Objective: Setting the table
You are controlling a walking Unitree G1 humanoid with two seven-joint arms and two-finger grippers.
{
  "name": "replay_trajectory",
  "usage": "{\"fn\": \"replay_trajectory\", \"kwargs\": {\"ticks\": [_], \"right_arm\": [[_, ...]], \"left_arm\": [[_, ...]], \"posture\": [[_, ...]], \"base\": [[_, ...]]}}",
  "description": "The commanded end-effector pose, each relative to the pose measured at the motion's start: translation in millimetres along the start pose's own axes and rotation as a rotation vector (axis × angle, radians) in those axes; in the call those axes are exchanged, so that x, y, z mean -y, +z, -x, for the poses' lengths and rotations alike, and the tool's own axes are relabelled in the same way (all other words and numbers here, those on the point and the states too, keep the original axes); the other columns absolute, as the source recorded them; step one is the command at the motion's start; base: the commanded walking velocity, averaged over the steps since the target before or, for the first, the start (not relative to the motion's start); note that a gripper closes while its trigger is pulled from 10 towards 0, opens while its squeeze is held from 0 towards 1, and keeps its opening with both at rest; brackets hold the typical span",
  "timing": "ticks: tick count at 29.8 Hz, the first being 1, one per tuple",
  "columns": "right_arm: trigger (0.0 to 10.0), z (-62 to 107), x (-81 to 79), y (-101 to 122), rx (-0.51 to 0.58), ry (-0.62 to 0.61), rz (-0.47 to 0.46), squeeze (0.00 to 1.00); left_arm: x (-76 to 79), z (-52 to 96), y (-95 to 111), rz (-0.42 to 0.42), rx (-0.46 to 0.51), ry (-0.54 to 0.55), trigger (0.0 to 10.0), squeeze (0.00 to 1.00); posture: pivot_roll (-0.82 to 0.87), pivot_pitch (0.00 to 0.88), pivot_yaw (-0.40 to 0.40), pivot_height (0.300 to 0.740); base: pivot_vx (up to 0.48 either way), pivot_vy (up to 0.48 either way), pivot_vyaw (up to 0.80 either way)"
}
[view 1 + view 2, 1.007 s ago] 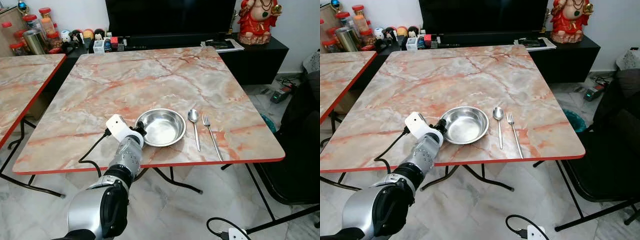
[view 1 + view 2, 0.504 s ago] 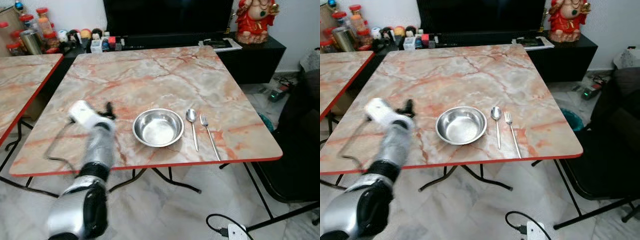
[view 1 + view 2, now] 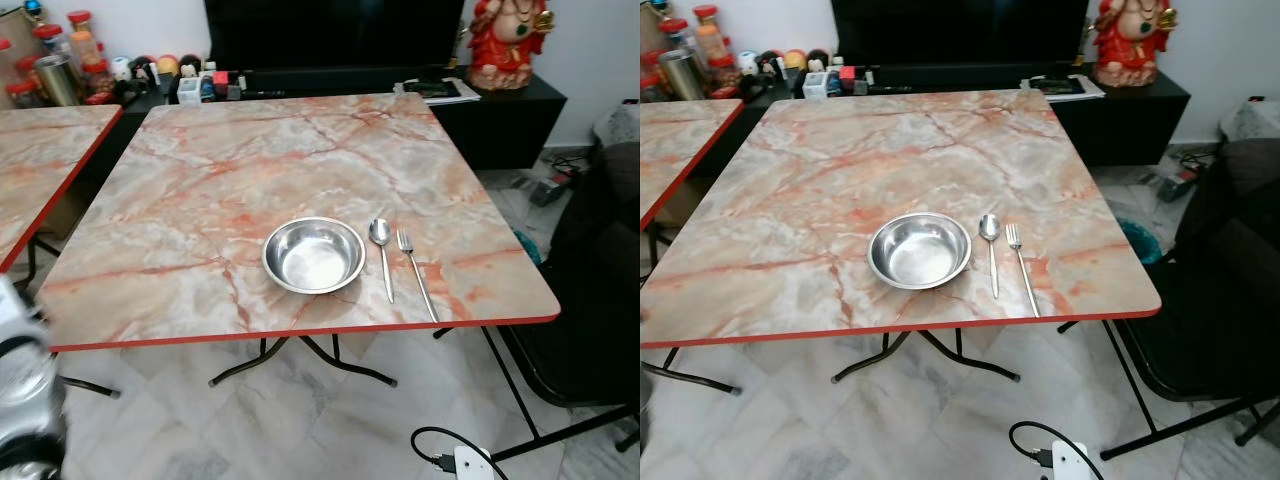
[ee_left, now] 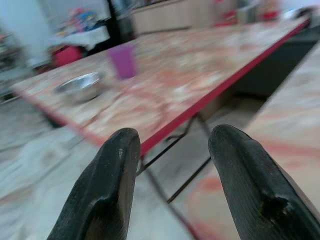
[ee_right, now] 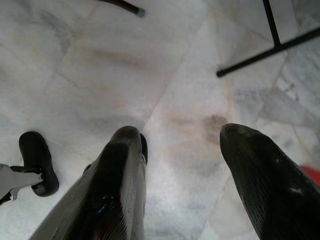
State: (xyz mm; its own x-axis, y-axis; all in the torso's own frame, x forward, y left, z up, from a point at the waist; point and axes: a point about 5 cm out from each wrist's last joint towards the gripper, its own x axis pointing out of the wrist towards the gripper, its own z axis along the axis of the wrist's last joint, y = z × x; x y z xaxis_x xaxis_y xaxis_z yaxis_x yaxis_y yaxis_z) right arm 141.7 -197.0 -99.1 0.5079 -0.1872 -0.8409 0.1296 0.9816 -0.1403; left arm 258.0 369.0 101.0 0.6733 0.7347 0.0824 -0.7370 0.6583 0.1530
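A steel bowl (image 3: 313,255) sits near the front edge of the marble table (image 3: 200,200). A spoon (image 3: 382,254) and a fork (image 3: 415,272) lie side by side just right of it. My left arm (image 3: 22,395) is a blur low at the left, off the table. In its wrist view my left gripper (image 4: 174,137) is open and holds nothing; it faces a red-edged table with a purple cup (image 4: 123,60) and a steel bowl (image 4: 80,86) on it. My right gripper (image 5: 181,135) hangs open above the floor tiles.
A second marble table (image 3: 40,160) stands to the left. A low black cabinet (image 3: 500,110) with a TV, jars and a red figurine runs along the back. A dark chair (image 3: 600,290) is on the right, and my right gripper's white camera mount with its cable hangs above the floor.
My left arm has pulled away from the bowl's left rim, swung left and dropped below the table edge. Bowl, spoon and fork stay put.
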Motion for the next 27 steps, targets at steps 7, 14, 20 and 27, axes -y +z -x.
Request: {"fn": "replay_trajectory", "kwargs": {"ticks": [7, 14, 20, 27], "right_arm": [[10.0, 0.1, -4.0, 0.4, 0.0, 0.012, 0.01, 0.0], [10.0, 0.6, -5.1, -2.1, -0.007, 0.009, -0.003, 0.0], [10.0, -0.1, -4.0, 1.3, -0.001, 0.004, -0.017, 0.0], [10.0, -1.7, -0.6, 8.1, 0.015, -0.002, -0.028, 0.0]], "left_arm": [[-57.6, 49.6, -83.6, -0.375, -0.31, 0.202, 10.0, 0.0], [-50.4, 100.6, -136.9, -0.419, -0.647, -0.005, 10.0, 0.0], [21.3, 153.7, -160.9, -0.349, -0.83, -0.583, 10.0, 0.0], [61.1, 178.4, -160.7, -0.314, -0.857, -0.7, 10.0, 0.0]], "posture": [[0.02, 0.0, 0.035, 0.74], [0.0, 0.0, 0.051, 0.74], [-0.01, 0.0, 0.047, 0.74], [-0.02, 0.0, 0.03, 0.74]], "base": [[0.0, 0.0, 0.0], [0.0, 0.0, 0.0], [0.0, 0.0, 0.0], [0.0, 0.0, 0.0]]}}
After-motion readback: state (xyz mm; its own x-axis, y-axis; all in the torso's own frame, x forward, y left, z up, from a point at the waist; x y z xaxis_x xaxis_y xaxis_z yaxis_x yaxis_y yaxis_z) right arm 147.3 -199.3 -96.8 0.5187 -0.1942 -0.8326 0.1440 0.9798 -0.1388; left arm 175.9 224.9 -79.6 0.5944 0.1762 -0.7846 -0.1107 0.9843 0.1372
